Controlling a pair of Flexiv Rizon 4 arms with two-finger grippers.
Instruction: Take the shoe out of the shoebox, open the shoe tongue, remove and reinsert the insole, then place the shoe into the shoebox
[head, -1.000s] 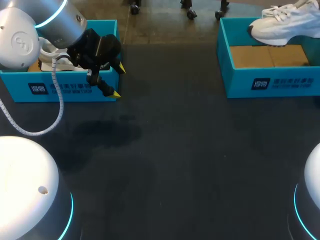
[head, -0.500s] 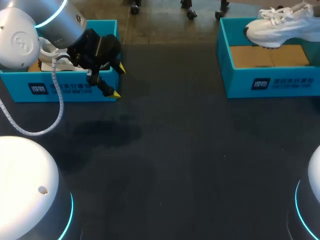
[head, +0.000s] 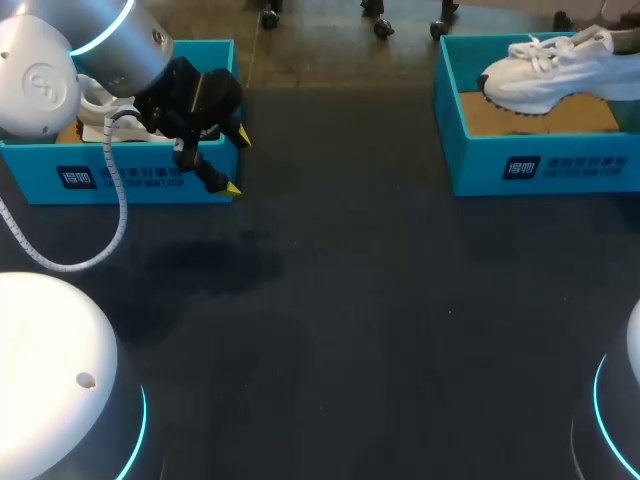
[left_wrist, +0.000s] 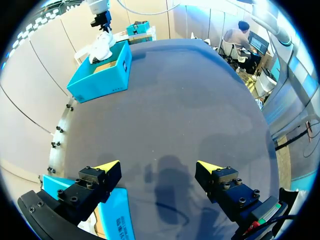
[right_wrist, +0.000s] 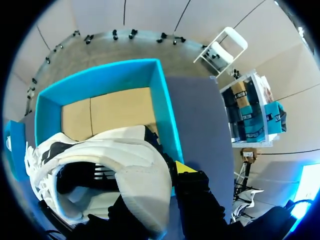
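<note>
White lace-up trainer with a chunky sole (head: 550, 75) hangs over its box, so I judge the last step, putting it in, to be in hand and nearly done. Nearest lies the dark grey table (head: 380, 320). Further out on my left, the left claw (head: 237, 163) hovers with its yellow tips spread wide and nothing between them, just beside the right end of the left-hand teal shoebox (head: 140, 180), in which a second white shoe (head: 95, 105) lies. Farthest, on my right, the trainer is above the right-hand teal shoebox (head: 540, 165), toe towards the table's middle and seemingly clear of the brown cardboard floor (head: 480, 115). In the right wrist view the right claw (right_wrist: 172, 172) grips the trainer at the heel rim: one yellow tip shows outside, the other is hidden by the shoe.

The next move calls for lowering the trainer into the right-hand teal shoebox and letting go of it there.

Against a second ago, the trainer has come towards the box's left side and its toe has sunk; the left arm has not stirred.
</note>
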